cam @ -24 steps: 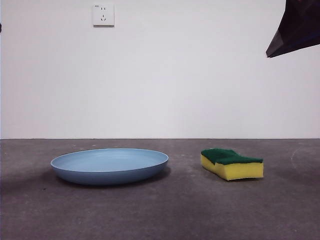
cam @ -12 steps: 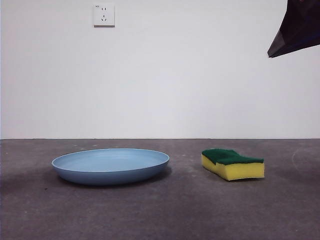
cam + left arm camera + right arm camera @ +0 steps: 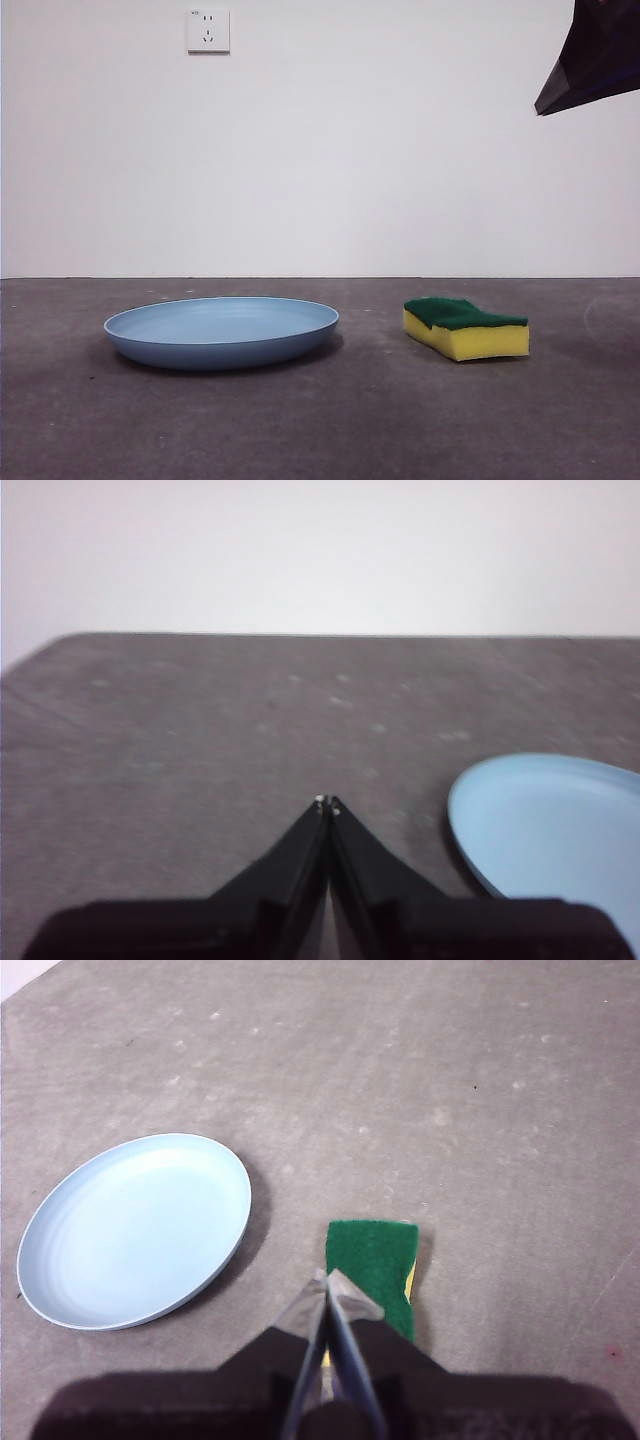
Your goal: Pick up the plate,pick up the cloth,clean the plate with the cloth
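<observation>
Lying flat: plate (image 3: pixel 221 331), cloth (image 3: pixel 466 327), untouched. Hovering clenched, empty: right gripper (image 3: pixel 329 1282) over cloth, left gripper (image 3: pixel 326 804) beside plate. Risking pressing or shoving cloth if descending unopened.

Nothing among the things changes: only a slight rightward drift of the whole front view since a second ago, nothing more.

Light-blue plate (image 3: pixel 221 331) lies flat beside the green-topped yellow cloth (image 3: pixel 466 327)
</observation>
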Controlling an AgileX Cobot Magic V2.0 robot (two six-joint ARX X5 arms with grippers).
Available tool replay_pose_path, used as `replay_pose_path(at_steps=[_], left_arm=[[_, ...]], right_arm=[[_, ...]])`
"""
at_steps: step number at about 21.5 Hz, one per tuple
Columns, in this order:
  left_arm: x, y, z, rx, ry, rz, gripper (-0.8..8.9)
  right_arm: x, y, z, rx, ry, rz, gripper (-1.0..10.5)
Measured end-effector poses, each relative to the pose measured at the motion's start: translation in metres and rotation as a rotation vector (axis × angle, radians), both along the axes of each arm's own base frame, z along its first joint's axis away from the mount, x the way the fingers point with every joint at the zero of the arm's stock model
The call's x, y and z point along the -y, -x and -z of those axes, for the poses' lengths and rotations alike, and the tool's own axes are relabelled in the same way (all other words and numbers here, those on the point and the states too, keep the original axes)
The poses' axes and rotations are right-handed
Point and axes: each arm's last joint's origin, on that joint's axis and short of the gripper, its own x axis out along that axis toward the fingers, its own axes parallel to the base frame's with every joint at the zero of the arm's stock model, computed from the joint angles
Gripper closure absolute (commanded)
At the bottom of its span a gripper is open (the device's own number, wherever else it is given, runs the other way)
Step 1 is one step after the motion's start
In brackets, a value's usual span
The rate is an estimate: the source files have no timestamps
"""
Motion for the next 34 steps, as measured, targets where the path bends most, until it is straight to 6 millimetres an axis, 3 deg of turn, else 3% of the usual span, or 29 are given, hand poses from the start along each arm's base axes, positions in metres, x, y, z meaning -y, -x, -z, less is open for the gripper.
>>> replay_pose_path(at_steps=[6, 26, 32, 34], left_arm=[[-0.006, 0.009, 0.012, -0.105, -0.039, -0.006, 8.14], [-0.007, 0.010, 0.011, -0.095, -0.038, -0.015, 8.14], [-0.007, 0.010, 0.011, -0.094, -0.037, -0.013, 8.14], [-0.007, 0.010, 0.011, -0.094, -0.038, -0.013, 8.14]], right_arm=[[0.000, 0.000, 0.000, 0.000, 0.000, 0.001, 9.5], [0.002, 0.002, -0.001, 0.006, 0.011, 0.005, 9.5], [0.051, 0.032, -0.029, 0.269, 0.163, 0.183, 9.5], [0.068, 0.047, -0.025, 0.328, 0.171, 0.267, 9.5]])
